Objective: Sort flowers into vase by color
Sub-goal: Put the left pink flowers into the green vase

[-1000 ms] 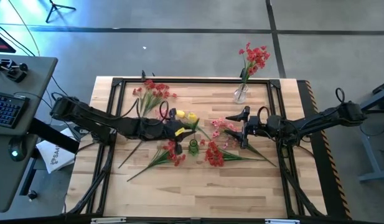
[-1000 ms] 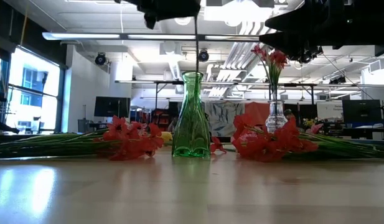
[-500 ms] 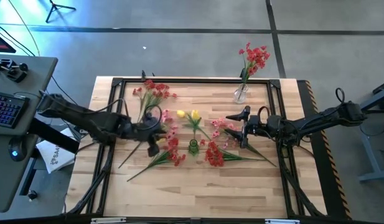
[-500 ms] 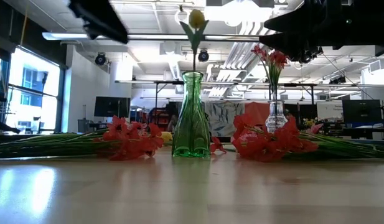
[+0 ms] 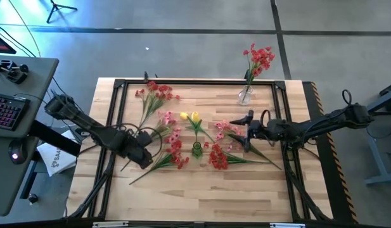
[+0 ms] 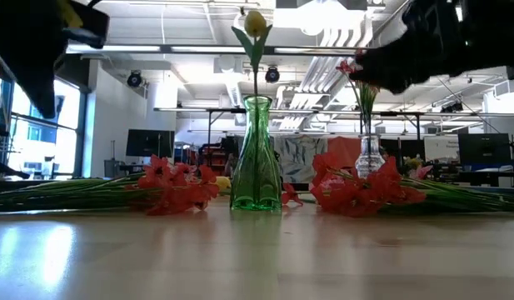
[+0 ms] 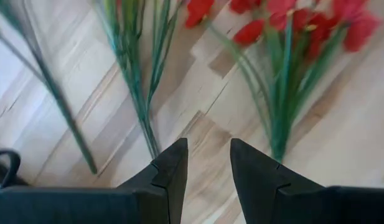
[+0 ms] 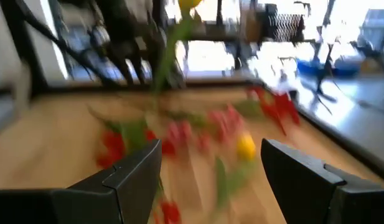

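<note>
A green glass vase (image 5: 197, 149) (image 6: 257, 158) stands at mid-table with one yellow flower (image 5: 195, 118) (image 6: 255, 23) upright in its neck. A clear vase (image 5: 245, 95) (image 6: 369, 157) at the far edge holds red flowers. Loose red, pink and yellow flowers (image 5: 175, 151) lie flat around the green vase. My left gripper (image 5: 146, 159) (image 7: 207, 163) is open and empty, above the stem ends (image 7: 144, 115) of red flowers left of the green vase. My right gripper (image 5: 248, 130) (image 8: 210, 168) is open and empty, hovering over pink flowers (image 5: 225, 128) right of the vase.
A black frame (image 5: 119, 83) runs around the tabletop. More red and pink stems (image 5: 156, 95) lie toward the far left corner, and a red bunch (image 5: 218, 157) lies right of the green vase. Bare wood (image 5: 201, 196) stretches along the near edge. A desk with a keyboard (image 5: 5, 111) stands off the table's left.
My left gripper has drawn away from above the green vase toward the table's left and near edges, leaving the yellow flower behind. The flower's stem has sunk into the vase, and it now stands there on its own. My right gripper has shifted slightly.
</note>
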Controlling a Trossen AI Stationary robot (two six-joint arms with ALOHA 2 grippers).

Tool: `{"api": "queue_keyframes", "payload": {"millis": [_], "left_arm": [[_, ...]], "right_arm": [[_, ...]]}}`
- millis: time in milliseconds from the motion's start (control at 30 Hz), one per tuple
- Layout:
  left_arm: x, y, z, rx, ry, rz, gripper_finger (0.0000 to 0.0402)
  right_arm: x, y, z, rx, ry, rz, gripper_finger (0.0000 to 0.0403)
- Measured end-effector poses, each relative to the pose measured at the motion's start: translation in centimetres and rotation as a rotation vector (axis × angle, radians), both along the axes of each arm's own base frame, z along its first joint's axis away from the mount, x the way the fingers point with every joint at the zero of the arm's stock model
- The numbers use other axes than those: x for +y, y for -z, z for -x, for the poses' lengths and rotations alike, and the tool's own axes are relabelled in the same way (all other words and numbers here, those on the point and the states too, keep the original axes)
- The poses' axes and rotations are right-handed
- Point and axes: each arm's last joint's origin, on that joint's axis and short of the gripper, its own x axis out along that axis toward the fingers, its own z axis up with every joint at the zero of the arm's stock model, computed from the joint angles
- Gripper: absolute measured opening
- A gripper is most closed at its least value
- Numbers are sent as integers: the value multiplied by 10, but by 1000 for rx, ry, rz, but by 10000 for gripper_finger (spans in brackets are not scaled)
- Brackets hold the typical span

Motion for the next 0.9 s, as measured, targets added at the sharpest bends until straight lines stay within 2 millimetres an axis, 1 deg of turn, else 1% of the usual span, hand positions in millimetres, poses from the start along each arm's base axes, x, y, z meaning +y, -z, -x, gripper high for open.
{"api": "queue_keyframes", "payload": {"millis": [167, 267, 400, 500, 667, 900], "left_arm": [[-14, 12, -1, 53, -38, 17, 110], [-18, 17, -2, 75, -41, 12, 110], [-15, 22, -5, 68, -101, -52, 110], [-13, 26, -4, 84, -172, -113, 110], [-12, 31, -4, 134, -192, -151, 110], [-8, 32, -4, 172, -220, -163, 111]], "right_arm": [[-5, 18, 9, 192, 170, -45, 270], [-7, 24, 12, 234, 225, -95, 270], [-9, 27, 13, 258, 214, -164, 270], [-12, 27, 12, 260, 219, -172, 270], [-16, 27, 12, 264, 231, -160, 270], [-17, 28, 12, 267, 219, -170, 270]]}}
